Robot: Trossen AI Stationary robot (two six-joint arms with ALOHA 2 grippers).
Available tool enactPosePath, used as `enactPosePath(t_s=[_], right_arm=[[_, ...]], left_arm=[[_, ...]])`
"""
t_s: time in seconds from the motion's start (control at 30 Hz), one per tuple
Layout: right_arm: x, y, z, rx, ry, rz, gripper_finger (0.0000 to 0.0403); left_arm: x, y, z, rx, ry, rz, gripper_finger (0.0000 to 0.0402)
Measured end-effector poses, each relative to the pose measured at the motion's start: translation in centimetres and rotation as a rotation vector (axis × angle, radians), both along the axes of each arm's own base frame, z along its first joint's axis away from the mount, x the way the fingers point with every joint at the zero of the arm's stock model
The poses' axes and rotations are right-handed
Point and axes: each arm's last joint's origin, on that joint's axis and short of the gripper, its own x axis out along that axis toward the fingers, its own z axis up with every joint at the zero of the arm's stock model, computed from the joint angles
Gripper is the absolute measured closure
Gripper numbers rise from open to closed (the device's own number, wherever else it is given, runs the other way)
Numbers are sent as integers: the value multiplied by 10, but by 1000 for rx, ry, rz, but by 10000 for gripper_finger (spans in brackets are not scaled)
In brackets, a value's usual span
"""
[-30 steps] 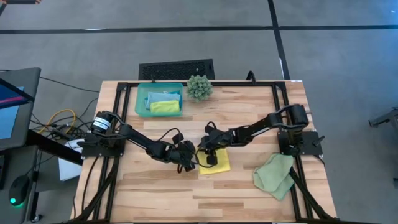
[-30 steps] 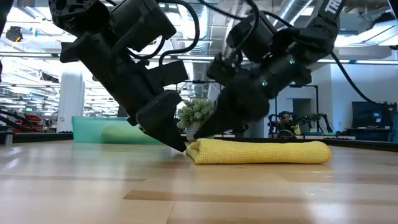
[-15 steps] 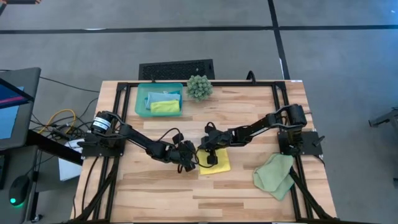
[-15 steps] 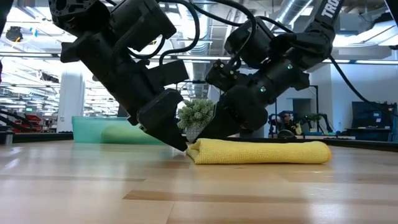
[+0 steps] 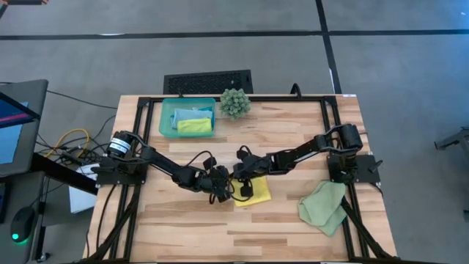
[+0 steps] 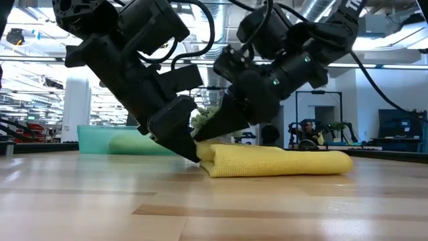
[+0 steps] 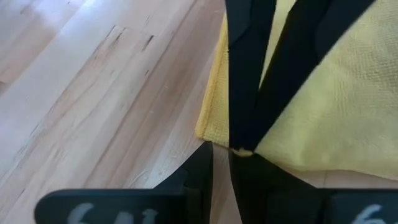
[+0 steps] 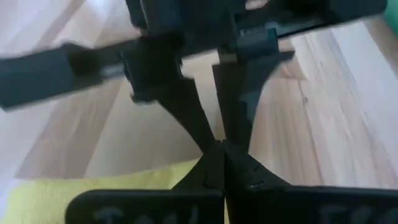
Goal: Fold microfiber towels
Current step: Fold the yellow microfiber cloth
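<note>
The folded yellow towel [image 5: 256, 192] [image 6: 281, 163] lies on the table's middle. My left gripper [image 5: 227, 192] [image 6: 195, 156] slants down at the towel's left end, shut on it at table level. My right gripper [image 5: 236, 178] [image 6: 200, 138] comes in from the right, just above the same end, shut on the upper layer. A pale sage towel [image 5: 324, 207] lies crumpled at the near right corner. The light blue towel [image 5: 192, 114] and the lime one [image 5: 195, 126] lie in the teal tray [image 5: 167, 117]. My left gripper pinches the yellow towel's left corner [image 7: 241, 151] between its fingertips, low against the tabletop. It comes slanting down from the table's left. Which layers it has cannot be told. The towel rests on the table. My right gripper pinches the upper layer at the towel's left end [image 6: 208, 147] between its shut fingertips [image 8: 214, 163]. It slants down from the table's right, above the left gripper's tip. That end of the layer stands raised a little; the rest of the towel lies flat.
A spiky green plant [image 5: 234, 103] stands at the far edge beside the tray, with a black keyboard [image 5: 209, 81] behind the table. Black frame rails [image 5: 333, 125] run along the table's sides. Bare wood [image 5: 190, 227] stretches along the near side.
My right gripper has shut at the yellow towel's left end and shifted slightly toward the table's left. The top of that end has risen a little and the towel's right end has drawn in slightly.
</note>
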Motion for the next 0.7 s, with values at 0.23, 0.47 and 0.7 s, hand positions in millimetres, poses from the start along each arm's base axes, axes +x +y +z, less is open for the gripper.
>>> enactPosePath(t_s=[0.23, 0.47, 0.7], right_arm=[[2, -3, 2, -12, 12, -57, 398], [-4, -5, -6, -33, 115, -129, 395], [-4, -2, -6, -29, 112, -123, 392]], left_arm=[[0, 0, 0, 1, 0, 0, 356], [0, 0, 0, 1, 0, 1, 356], [0, 0, 0, 3, -1, 3, 356]])
